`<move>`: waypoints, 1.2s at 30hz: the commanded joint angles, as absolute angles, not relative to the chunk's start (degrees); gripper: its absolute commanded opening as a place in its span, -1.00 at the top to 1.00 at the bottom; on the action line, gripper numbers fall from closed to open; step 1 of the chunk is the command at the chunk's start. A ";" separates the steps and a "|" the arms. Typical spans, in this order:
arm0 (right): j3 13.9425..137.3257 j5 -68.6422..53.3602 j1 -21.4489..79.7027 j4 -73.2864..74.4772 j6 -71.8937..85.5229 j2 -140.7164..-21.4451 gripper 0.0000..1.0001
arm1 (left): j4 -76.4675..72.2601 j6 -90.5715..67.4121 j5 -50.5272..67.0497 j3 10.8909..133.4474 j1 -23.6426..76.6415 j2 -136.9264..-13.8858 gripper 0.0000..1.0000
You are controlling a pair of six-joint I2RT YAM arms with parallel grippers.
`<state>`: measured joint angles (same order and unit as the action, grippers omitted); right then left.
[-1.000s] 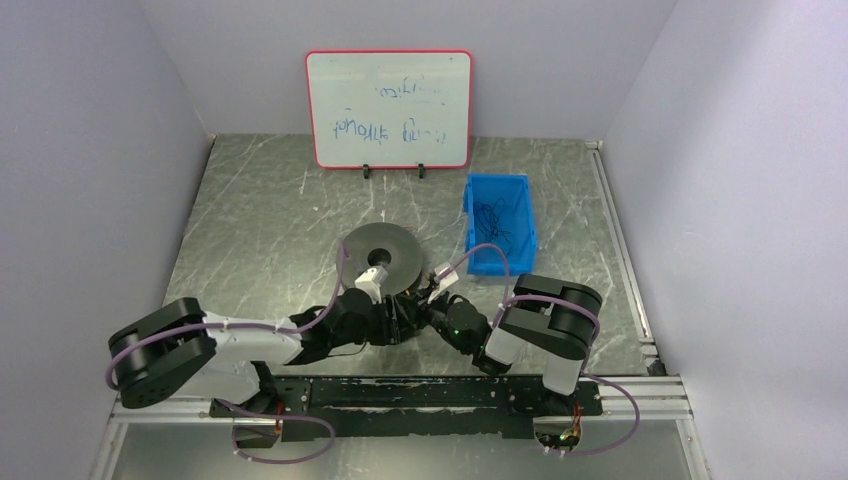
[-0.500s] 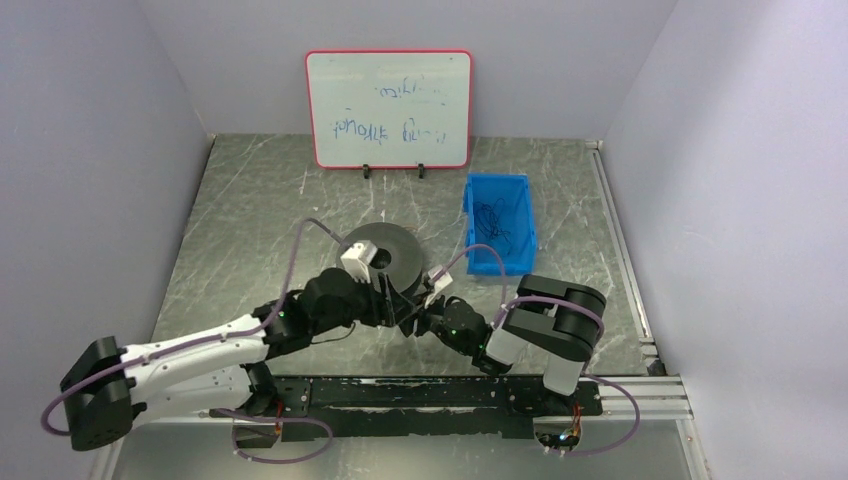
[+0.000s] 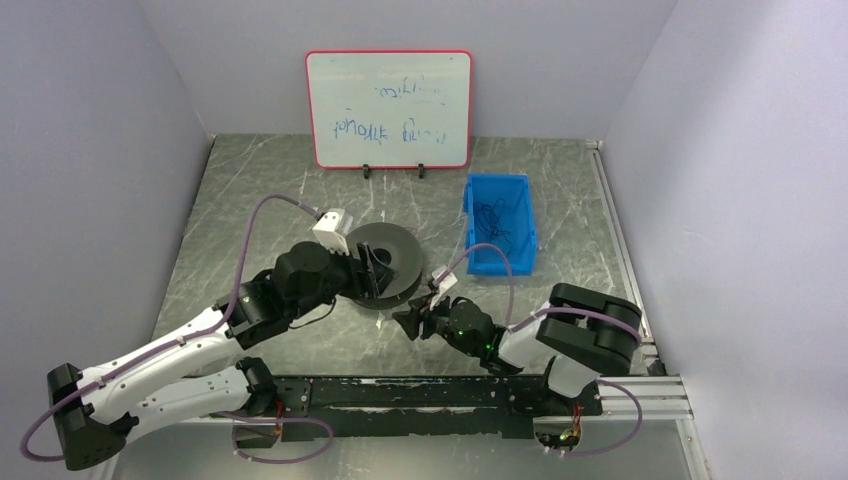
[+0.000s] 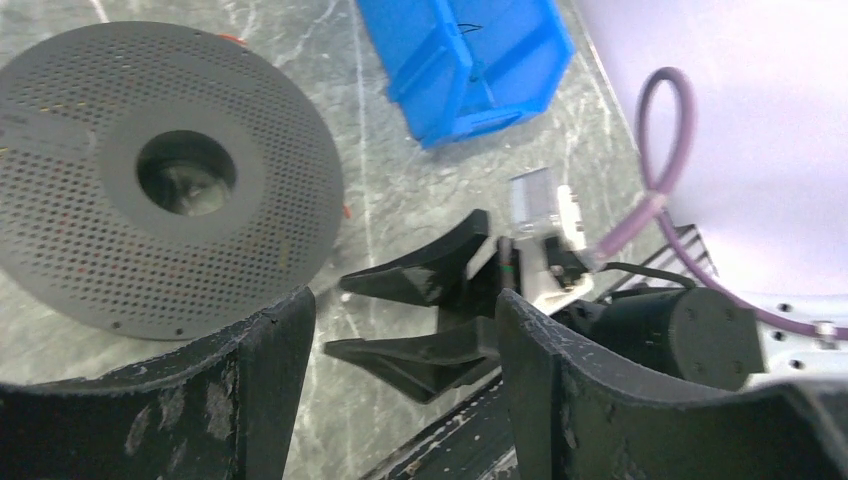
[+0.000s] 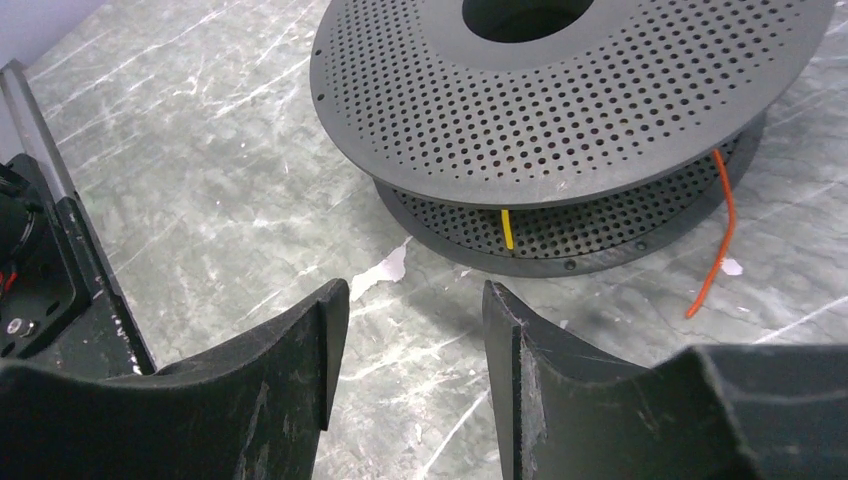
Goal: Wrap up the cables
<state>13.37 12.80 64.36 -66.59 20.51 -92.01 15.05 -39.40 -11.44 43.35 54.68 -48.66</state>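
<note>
I find the cables [image 5: 507,228] at the spool [image 5: 560,90]. A short yellow piece shows between its two perforated flanges. An orange strand [image 5: 715,235] hangs out of the same gap, its end down on the table [image 5: 200,150].

The left gripper [image 4: 400,310] and right gripper [image 5: 412,300] both stand parted, holding nothing, near the spool.

A blue bin [image 3: 498,222] with thin dark strands in it sits to the right of the spool. A whiteboard [image 3: 388,108] stands at the back wall. The surface is grey and marbled.

High overhead view, two low wrist views, sharing spool [image 3: 402,250]
</note>
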 commanded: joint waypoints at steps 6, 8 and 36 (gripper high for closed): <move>12.57 17.23 64.47 -56.09 17.41 -81.60 -0.11 | 21.43 -36.04 -14.39 46.06 52.60 -48.43 -0.41; 12.93 18.04 64.48 -53.35 16.94 -79.36 -0.11 | 22.08 -36.16 -14.37 46.14 52.27 -48.51 -0.42; 46.16 21.99 41.45 5.66 14.08 -59.65 -0.41 | 32.96 -23.09 -11.32 62.07 34.35 -57.42 -1.00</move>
<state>41.58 18.00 44.36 -5.06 12.82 -60.14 30.13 -26.65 -12.51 58.39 37.23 -57.23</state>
